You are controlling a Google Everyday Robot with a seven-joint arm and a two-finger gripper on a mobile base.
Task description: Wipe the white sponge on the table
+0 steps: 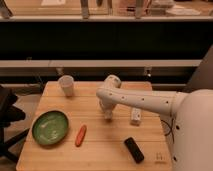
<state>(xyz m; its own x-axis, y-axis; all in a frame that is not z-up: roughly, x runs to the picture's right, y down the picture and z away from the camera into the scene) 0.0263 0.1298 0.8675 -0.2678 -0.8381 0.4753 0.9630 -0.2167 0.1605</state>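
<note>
The light wooden plank table [95, 152] carries all items. The white cup [66, 85] stands at its rear left. The green round plate [50, 127] lies front left, the orange carrot [80, 135] just right of it. The gripper [107, 115] points down at table centre. The narrow white bar [135, 116] lies right of it; the black rectangular device [133, 149] sits front right.

Single high view over robot's shoulder, looking down at table [95, 150] (gripper [107, 115] mid-table).
</note>
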